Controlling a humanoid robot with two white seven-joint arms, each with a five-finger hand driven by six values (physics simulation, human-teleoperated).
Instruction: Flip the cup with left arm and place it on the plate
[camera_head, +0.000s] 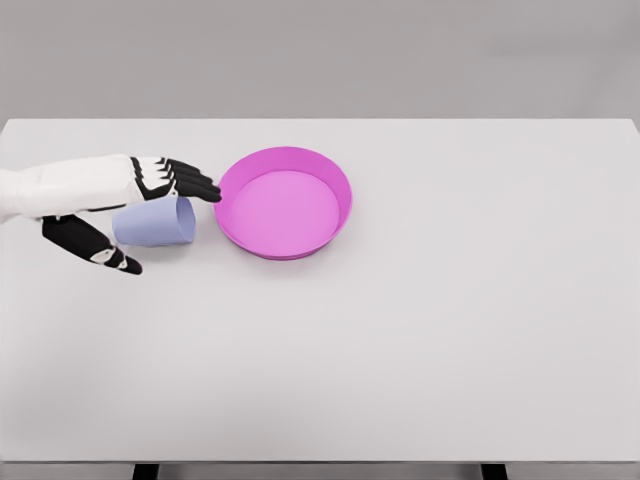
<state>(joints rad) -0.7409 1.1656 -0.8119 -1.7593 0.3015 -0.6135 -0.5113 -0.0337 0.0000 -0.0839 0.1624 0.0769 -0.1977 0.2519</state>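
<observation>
A pale blue cup (158, 222) lies on its side on the white table, its mouth facing right toward the plate. The magenta plate (340, 190), round with a raised rim, sits just right of the cup. My left hand (172, 230) comes in from the left edge and straddles the cup. Its black fingers (185, 181) stretch out over the cup's far side, their tips reaching the plate's left rim. The thumb (100, 250) lies on the near side of the cup. The hand is open, with no firm grip visible. The cup's base is in view between the fingers and the thumb.
The white table (420, 350) stretches wide to the right and toward the front edge. A grey wall stands behind the table's far edge.
</observation>
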